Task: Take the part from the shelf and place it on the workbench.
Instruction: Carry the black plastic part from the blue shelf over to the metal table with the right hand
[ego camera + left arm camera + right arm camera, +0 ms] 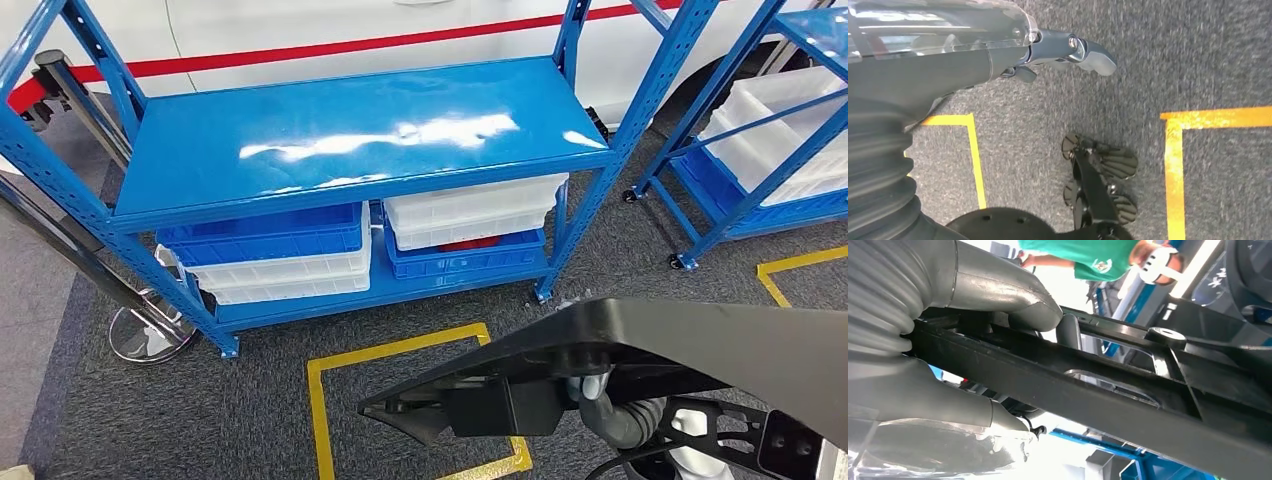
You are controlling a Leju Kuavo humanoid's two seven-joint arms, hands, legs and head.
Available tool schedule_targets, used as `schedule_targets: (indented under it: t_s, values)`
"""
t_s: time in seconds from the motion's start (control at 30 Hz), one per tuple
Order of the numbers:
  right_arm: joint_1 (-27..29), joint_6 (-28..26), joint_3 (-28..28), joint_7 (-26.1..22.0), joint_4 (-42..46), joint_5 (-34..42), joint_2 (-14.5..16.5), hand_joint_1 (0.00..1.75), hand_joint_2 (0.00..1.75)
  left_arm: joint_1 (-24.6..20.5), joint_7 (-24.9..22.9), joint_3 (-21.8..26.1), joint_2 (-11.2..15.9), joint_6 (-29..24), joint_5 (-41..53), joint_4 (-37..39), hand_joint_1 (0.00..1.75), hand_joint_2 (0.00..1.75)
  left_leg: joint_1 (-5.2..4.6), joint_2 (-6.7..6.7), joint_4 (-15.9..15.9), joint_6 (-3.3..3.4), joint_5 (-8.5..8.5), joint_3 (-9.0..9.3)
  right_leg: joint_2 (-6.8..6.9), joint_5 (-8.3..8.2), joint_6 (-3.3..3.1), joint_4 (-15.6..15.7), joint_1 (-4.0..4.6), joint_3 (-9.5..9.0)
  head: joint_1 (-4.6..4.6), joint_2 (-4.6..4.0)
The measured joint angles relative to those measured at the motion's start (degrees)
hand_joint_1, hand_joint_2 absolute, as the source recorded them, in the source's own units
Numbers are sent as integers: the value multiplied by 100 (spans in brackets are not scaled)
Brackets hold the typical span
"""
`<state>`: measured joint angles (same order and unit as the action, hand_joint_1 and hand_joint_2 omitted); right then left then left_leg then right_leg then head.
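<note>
A large flat black part [700, 340] hangs low at the right of the head view, above the carpet in front of the blue shelf [350, 130]. My right hand [610, 405] grips it from underneath. In the right wrist view the right hand [998, 295] wraps a bar of the black part [1098, 385], with the thumb on one side and the fingers on the other. My left hand [1068, 50] hangs over the floor with its thumb stretched out and nothing in it. The shelf's top board is bare.
Blue bins [260, 235] and white bins [470, 205] fill the lower shelf level. A second blue rack [760, 130] with white bins stands at the right. Yellow tape [400, 350] marks a square on the grey carpet. A stanchion base [150, 335] sits left. A person in green [1098, 255] stands nearby.
</note>
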<state>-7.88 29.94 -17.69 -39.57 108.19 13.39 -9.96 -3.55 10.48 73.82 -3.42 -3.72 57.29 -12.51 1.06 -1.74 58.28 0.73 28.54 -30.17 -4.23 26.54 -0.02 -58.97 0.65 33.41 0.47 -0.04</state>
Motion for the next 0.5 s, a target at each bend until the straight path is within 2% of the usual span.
schedule_targets:
  t_s: [0.03, 0.07, 0.13, 0.17, 0.2, 0.23, 0.27, 0.33, 0.37, 0.4, 0.47, 0.5]
  values:
    - [-9, -36, -3, 3, 23, -32, -4, 155, 175, -5, 1, 3, -8, -2, -13, -3, 0, 175, 20, 63, -36, 31, -32, -3, 61, 77, 38, -102, 3, 54, 9, 0]
    - [-18, -77, -5, 6, 49, -71, -9, 155, 175, -7, 1, 7, -15, -3, -24, -5, 0, 175, 39, 128, -68, 56, -60, -10, 153, 223, 76, -320, -2, 156, 19, 0]
    - [-22, -158, -18, 20, 91, -153, -11, 155, 175, -3, -2, 23, -15, -7, -46, -10, 0, 175, 38, 255, -74, 73, -87, -41, 323, 610, 153, -1038, -64, 483, 35, 0]
    - [-17, -189, -26, 25, 106, -184, -11, 155, 175, 2, -3, 31, -15, -9, -57, -10, 0, 175, 40, 318, -70, 68, -94, -57, 356, 732, 190, -1368, -103, 630, 36, 0]
    - [-12, -215, -34, 31, 115, -211, -11, 155, 175, 3, -3, 36, -15, -12, -66, -10, 0, 175, 44, 380, -66, 61, -97, -66, 376, 752, 224, -1534, -142, 697, 36, 0]
    - [-10, -244, -42, 32, 129, -239, -11, 155, 175, 2, -2, 38, -16, -18, -70, -10, 0, 175, 53, 440, -62, 51, -98, -69, 398, 658, 254, -1471, -177, 649, 36, 0]
    - [-10, -282, -48, 33, 151, -274, -12, 155, 175, -3, 4, 39, -17, -24, -69, -10, 0, 175, 65, 494, -57, 36, -96, -66, 437, 476, 279, -1186, -206, 488, 37, 0]
    - [-14, -392, -63, 33, 236, -363, -18, 155, 175, -14, 27, 39, -16, -52, -55, -12, 0, 175, 69, 582, -45, -22, -82, -51, 635, 129, 297, -341, -213, 46, 38, 0]
    - [-13, -446, -70, 33, 289, -403, -22, 155, 175, -19, 41, 39, -12, -74, -50, -14, 0, 175, 62, 617, -41, -61, -79, -47, 707, 42, 272, -51, -194, -93, 37, 0]
    - [-9, -492, -76, 32, 341, -437, -26, 155, 175, -25, 52, 40, -9, -97, -47, -16, 0, 175, 51, 652, -41, -103, -78, -45, 749, 19, 237, 96, -169, -148, 37, 0]
    - [6, -539, -84, 32, 428, -478, -37, 155, 175, -39, 65, 41, -5, -127, -49, -19, 0, 175, 44, 735, -61, -184, -89, -33, 656, 13, 140, 108, -129, -109, 36, -1]
    - [14, -549, -86, 32, 468, -490, -44, 155, 175, -48, 71, 42, -3, -141, -57, -20, 0, 175, 53, 725, -48, -219, -63, -32, 606, -6, 92, 126, -134, -103, 35, -1]
